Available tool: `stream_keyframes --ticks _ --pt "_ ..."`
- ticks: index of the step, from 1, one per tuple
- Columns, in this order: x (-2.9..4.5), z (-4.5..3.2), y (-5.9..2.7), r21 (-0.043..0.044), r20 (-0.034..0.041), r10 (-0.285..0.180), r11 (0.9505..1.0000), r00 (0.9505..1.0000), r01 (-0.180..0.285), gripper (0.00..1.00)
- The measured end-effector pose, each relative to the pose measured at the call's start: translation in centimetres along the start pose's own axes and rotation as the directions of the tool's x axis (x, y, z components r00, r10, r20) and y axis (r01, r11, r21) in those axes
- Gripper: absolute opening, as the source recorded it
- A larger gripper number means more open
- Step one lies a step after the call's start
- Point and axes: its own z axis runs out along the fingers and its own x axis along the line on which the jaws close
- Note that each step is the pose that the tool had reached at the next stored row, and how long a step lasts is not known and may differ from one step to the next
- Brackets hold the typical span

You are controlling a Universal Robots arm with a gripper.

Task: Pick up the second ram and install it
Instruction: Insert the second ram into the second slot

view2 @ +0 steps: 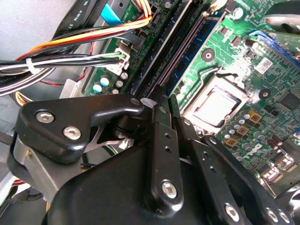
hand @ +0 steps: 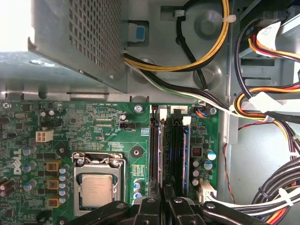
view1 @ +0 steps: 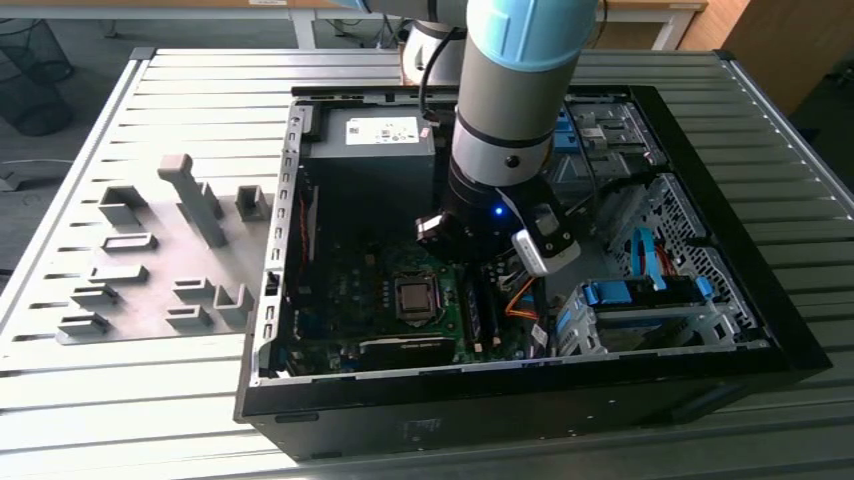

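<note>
Hand (view2: 164, 105): fingers closed together, pressing over the second ram (hand: 183, 161), seated edge-on in the motherboard (hand: 93, 126) slot beside the darker stick (hand: 154, 154). We judge: push straight down, evenly.

Black gripper (view2: 165, 110) over memory slots (view2: 180, 47) — green motherboard (view2: 243, 51), bare processor (view2: 216, 107)
</note>
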Motion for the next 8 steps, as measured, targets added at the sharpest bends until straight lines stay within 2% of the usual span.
stream_keyframes --ticks 8 --pt "-0.07 0.00 -0.29 0.0000 -0.0001 0.005 1.0000 1.0000 -0.005 0.14"
